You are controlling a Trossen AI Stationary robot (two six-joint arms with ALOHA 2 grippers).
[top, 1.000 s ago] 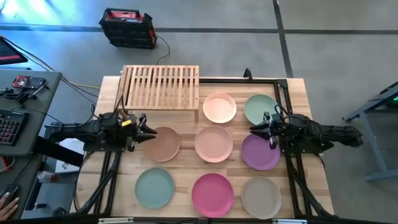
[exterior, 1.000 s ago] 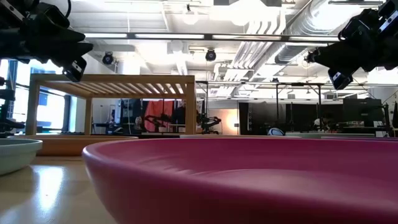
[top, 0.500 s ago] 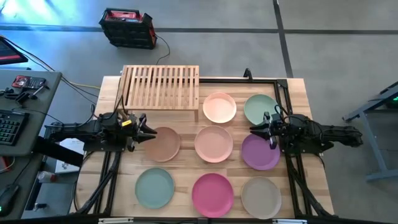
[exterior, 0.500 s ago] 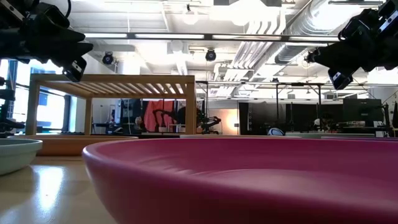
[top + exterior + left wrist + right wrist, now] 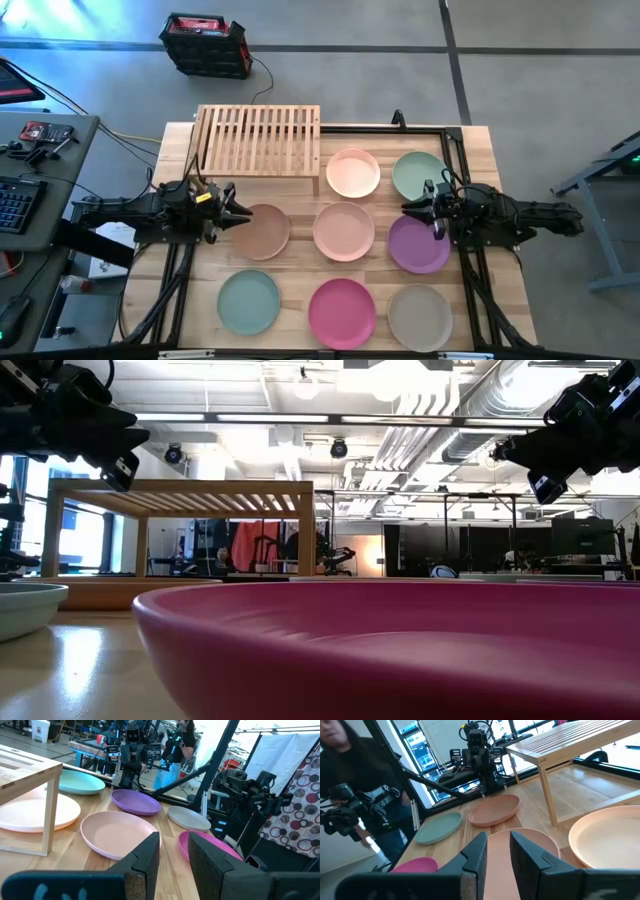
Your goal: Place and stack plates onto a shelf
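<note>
Butcher-block worktop [image 5: 300, 285] in a grey-floored lab carries eight round matte plates laid out singly in three rows, apparently so each can be picked without disturbing its neighbours: peach plate [image 5: 353, 172] and sage green plate [image 5: 415, 172] at the upper right, brown plate [image 5: 264, 231], pink plate [image 5: 344, 231] and purple plate [image 5: 416, 246] across the middle, teal plate [image 5: 249, 302], magenta plate [image 5: 342, 312] and beige plate [image 5: 420, 317] along the bottom. At upper left the slatted light-wood shelf [image 5: 260, 140] stands bare, no plate yet on it. The left gripper [image 5: 237, 210] hovers beside the brown plate, the right gripper [image 5: 412, 210] above the purple one; both sets of fingers are parted slightly and empty.
</note>
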